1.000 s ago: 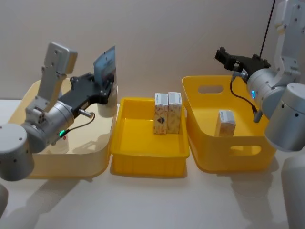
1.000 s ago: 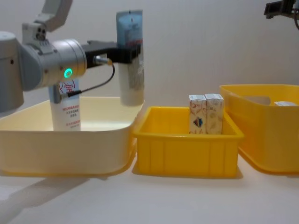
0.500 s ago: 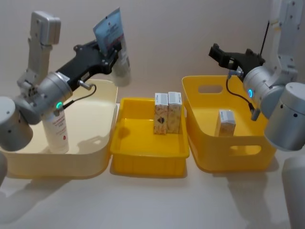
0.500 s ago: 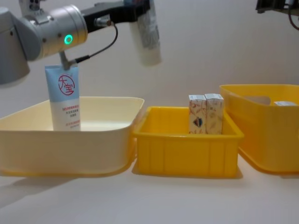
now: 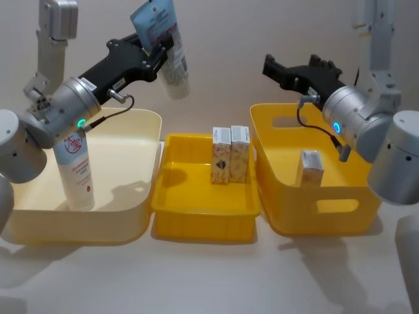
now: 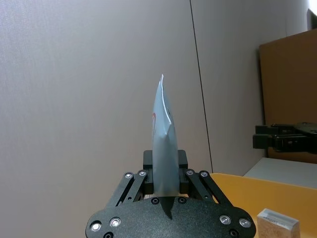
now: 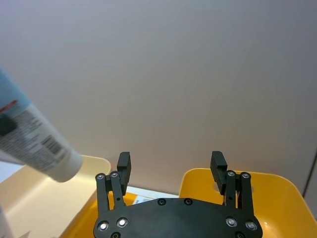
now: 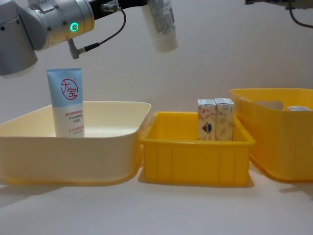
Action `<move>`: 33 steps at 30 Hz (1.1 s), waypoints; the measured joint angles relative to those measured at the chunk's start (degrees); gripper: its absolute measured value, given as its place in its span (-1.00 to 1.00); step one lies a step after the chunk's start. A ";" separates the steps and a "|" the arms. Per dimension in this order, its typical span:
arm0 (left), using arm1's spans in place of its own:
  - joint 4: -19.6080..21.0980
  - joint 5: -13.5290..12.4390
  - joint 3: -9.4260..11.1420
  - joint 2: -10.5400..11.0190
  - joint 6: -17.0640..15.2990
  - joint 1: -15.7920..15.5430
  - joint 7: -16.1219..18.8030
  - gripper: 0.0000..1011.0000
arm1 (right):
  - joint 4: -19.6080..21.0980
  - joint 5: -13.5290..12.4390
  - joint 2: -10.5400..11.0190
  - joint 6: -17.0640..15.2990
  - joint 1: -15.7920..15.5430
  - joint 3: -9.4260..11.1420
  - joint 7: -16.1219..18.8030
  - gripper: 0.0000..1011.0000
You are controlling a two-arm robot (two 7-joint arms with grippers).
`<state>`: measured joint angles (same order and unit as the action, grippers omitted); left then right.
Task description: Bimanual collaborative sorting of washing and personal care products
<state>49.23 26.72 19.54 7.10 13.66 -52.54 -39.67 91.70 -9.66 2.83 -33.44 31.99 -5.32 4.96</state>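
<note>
Tube clamped in left gripper, cap end lowest | right gripper spread, well apart

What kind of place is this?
Probably a robot test lab: a white table by a plain wall, with a cream tub, a yellow tray and a yellow tub in a row for sorting. The left gripper holds a tube up; the right gripper is open.

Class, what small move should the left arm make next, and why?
Probably move the tube sideways toward the right tool: the left tool grips it raised in the air, and the right tool faces it, open and apart from it, likely for a handover.
</note>
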 joint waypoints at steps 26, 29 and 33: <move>-4.15 2.94 0.74 0.08 1.33 -1.81 -4.15 -0.49 | -3.69 -0.67 3.74 4.76 1.43 -5.74 8.33 0.98; -3.74 3.13 0.89 0.24 1.11 -1.47 -4.01 -0.49 | -5.31 0.19 4.12 6.12 2.27 -7.42 9.02 0.98; -3.36 3.32 1.07 0.41 0.86 -1.19 -3.89 -0.49 | -7.13 1.36 4.61 7.85 3.28 -9.37 10.05 0.98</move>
<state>45.87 30.04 20.61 7.51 14.52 -53.73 -43.56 84.57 -8.30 7.44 -25.59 35.27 -14.69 15.01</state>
